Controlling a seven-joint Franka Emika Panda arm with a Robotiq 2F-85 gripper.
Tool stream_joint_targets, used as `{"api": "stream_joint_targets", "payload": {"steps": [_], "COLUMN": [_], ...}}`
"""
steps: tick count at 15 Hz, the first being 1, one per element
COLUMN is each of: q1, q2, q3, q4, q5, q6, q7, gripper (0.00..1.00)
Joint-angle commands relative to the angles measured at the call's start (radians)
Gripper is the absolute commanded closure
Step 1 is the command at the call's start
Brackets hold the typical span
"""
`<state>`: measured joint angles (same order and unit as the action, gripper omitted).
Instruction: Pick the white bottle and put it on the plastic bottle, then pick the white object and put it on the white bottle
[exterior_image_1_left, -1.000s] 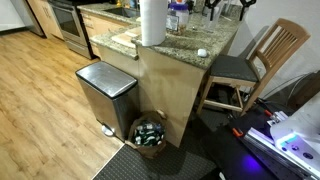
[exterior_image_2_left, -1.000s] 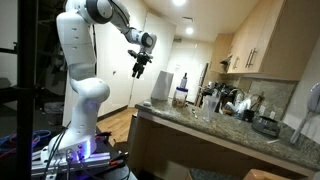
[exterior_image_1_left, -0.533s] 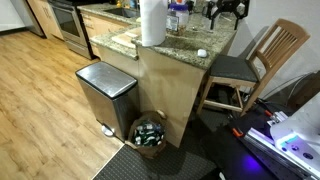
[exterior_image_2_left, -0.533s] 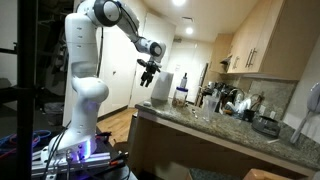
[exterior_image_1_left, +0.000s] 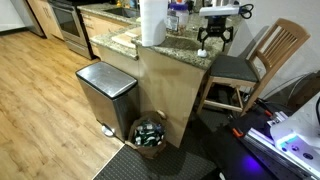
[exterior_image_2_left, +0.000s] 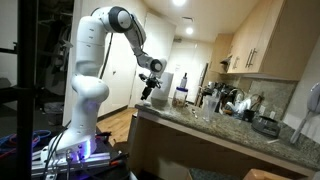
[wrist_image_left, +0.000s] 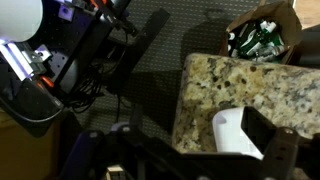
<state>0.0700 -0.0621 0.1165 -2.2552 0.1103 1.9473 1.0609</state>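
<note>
A small white thing (wrist_image_left: 232, 132) lies on the granite counter (wrist_image_left: 215, 85) close to its edge. I cannot tell whether it is the white bottle or the white object. My gripper (exterior_image_1_left: 214, 40) hangs open just above that corner of the counter, also seen in an exterior view (exterior_image_2_left: 148, 90). In the wrist view one dark finger (wrist_image_left: 282, 146) stands right beside the white thing, and nothing is held. A clear plastic bottle (exterior_image_1_left: 176, 14) stands further back on the counter, behind the paper towel roll.
A big paper towel roll (exterior_image_1_left: 151, 20) stands on the counter. Below are a steel trash can (exterior_image_1_left: 105, 90) and a paper bag of green bottles (exterior_image_1_left: 150, 132). A wooden chair (exterior_image_1_left: 270, 55) stands beside the counter. Cluttered kitchenware (exterior_image_2_left: 230, 103) fills the counter's far end.
The arm has swung down and forward from high above the counter to its near corner. The gripper has stayed open. It now is just above the white thing in the exterior view.
</note>
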Motion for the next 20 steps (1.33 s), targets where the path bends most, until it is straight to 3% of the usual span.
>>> {"api": "stream_joint_targets", "payload": {"steps": [1, 2, 6, 10, 13, 15, 16, 20], "q1": [0.026, 0.023, 0.031, 0.018, 0.015, 0.017, 0.021, 0.021], "q2": [-0.041, -0.010, -0.015, 0.021, 0.024, 0.021, 0.019, 0.019], "q3": [0.015, 0.010, 0.015, 0.002, -0.017, -0.026, -0.016, -0.016], "q4": [-0.069, -0.022, -0.036, -0.034, -0.043, -0.050, -0.035, -0.035], "q5": [-0.020, -0.008, -0.018, -0.141, -0.102, -0.012, -0.070, -0.063], "q6": [0.092, 0.037, 0.058, 0.247, 0.331, 0.328, 0.298, 0.298], "q7": [-0.038, -0.010, -0.011, -0.075, -0.163, -0.237, -0.163, -0.168], "gripper": [0.00, 0.00, 0.00, 0.00, 0.00, 0.00, 0.00, 0.00]}}
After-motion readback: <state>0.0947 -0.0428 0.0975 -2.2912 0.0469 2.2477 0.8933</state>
